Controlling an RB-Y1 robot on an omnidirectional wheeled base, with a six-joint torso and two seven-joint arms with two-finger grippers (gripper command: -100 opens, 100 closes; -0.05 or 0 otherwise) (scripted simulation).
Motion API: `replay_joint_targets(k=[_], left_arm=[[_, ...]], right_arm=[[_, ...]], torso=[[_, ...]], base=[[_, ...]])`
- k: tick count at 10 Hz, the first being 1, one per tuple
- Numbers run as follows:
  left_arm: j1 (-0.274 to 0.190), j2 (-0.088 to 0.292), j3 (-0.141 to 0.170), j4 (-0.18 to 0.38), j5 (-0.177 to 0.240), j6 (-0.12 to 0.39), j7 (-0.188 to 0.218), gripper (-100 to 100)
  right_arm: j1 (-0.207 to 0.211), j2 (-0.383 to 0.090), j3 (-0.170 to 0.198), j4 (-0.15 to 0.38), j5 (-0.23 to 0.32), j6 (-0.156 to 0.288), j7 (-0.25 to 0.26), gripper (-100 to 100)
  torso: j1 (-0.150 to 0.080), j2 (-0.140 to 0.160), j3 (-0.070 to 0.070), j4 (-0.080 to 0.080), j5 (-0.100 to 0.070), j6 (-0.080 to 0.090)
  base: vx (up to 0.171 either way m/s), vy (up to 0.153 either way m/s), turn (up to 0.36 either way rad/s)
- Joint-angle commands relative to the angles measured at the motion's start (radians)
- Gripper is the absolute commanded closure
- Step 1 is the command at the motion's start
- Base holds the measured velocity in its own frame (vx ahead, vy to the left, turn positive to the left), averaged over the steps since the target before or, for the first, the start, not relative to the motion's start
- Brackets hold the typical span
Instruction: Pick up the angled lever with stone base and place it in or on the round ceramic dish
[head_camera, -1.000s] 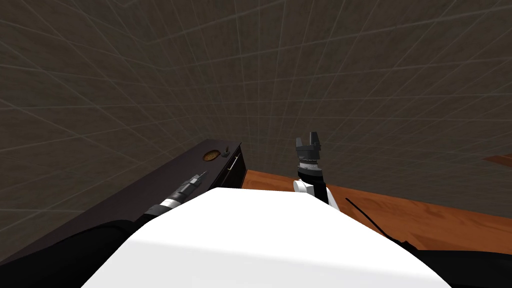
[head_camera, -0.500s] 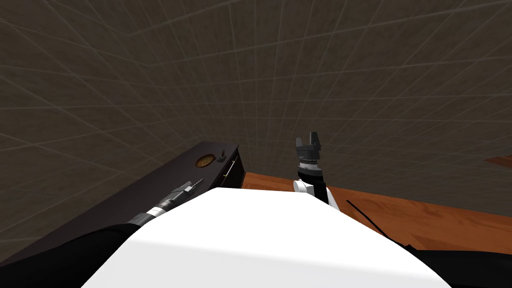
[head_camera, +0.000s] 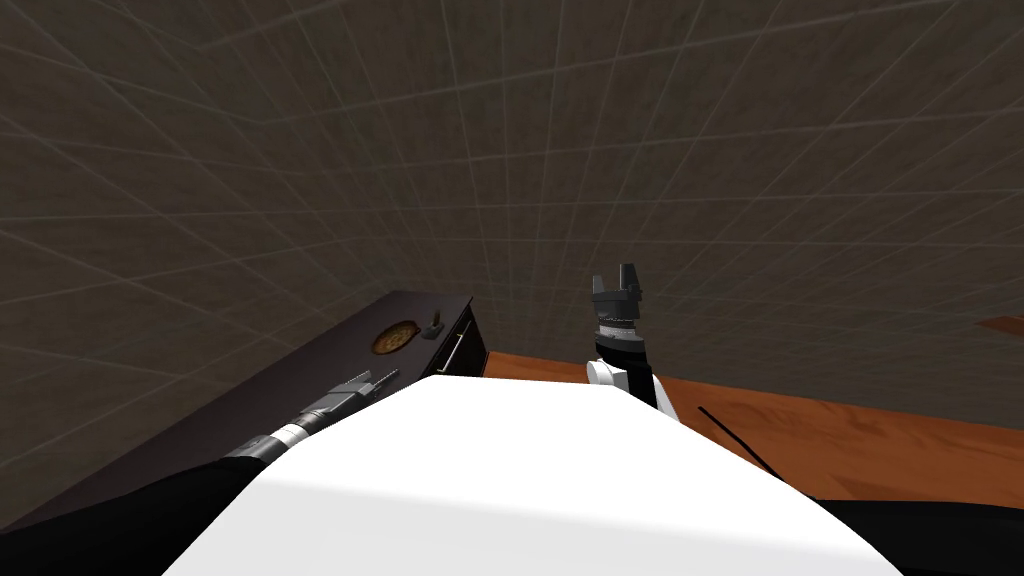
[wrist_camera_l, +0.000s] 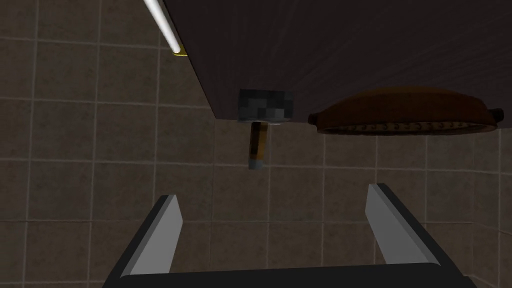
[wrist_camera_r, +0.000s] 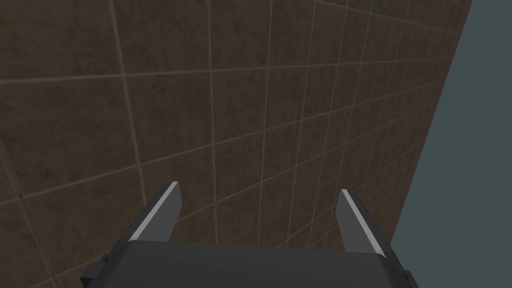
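My left gripper (head_camera: 385, 377) hangs low over the near stretch of a dark cabinet (head_camera: 290, 385), pointing along its top toward the far end, and its jaws are released with nothing between them; in the left wrist view the left gripper (wrist_camera_l: 272, 192) has its two fingers (wrist_camera_l: 162, 225) standing wide apart. The angled lever (head_camera: 433, 324) stands at the far end of that top, close to the right edge, its mottled grey stone base and brownish handle plain in my wrist view (wrist_camera_l: 259, 125). Just to its left lies the round brown dish (head_camera: 394, 339), with a patterned rim (wrist_camera_l: 405, 111); the two sit close but apart. A pale drawer handle (head_camera: 452, 350) runs along the cabinet's right face. My right gripper (head_camera: 617, 283) is raised upright to the right of the cabinet, above the wooden floor (head_camera: 850, 440), jaws likewise released and empty (wrist_camera_r: 258, 187)
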Motion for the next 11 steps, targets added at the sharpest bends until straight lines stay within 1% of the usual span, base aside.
replay_joint_targets(k=[1,4,6,8,9,10,11], left_arm=[[0.023,0.038,0.011,0.004,-0.003,0.011,-0.014,-100],[0.044,0.092,0.017,0.023,-0.001,0.015,-0.037,-100],[0.048,0.119,0.011,0.035,0.004,0.016,-0.048,-100],[0.047,0.138,-0.003,0.047,0.008,0.017,-0.053,-100],[0.047,0.142,-0.011,0.051,0.009,0.018,-0.053,-100],[0.049,0.14,-0.004,0.045,0.009,0.019,-0.051,-100],[0.049,0.14,-0.005,0.045,0.009,0.019,-0.051,0]], right_arm=[[0.0,0.0,0.0,0.0,0.0,0.0,0.0,0],[0.0,0.0,0.0,0.0,0.0,0.0,0.0,0],[0.0,0.0,0.0,0.0,0.0,0.0,0.0,0],[0.0,0.0,0.0,0.0,0.0,0.0,0.0,0],[0.0,0.0,0.0,0.0,0.0,0.0,0.0,0],[0.0,0.0,0.0,0.0,0.0,0.0,0.0,0],[0.0,0.0,0.0,0.0,0.0,0.0,0.0,0]], torso=[[0.0,0.0,0.0,0.0,0.0,0.0],[0.0,-0.002,-0.001,0.0,0.0,0.0],[-0.001,-0.001,-0.001,0.0,0.0,0.0],[-0.001,-0.005,-0.003,-0.001,0.0,0.0],[0.001,-0.005,-0.003,-0.001,0.0,0.0],[0.0,-0.002,-0.002,-0.001,0.0,0.0],[-0.001,0.004,0.002,0.001,0.0,0.0]], base=[[0.203,0.007,-0.058],[0.204,0.007,-0.069],[0.215,-0.015,-0.085],[0.256,0.018,-0.084],[0.199,0.019,-0.08],[0.081,0.006,-0.014],[0.017,0.002,0.001]])
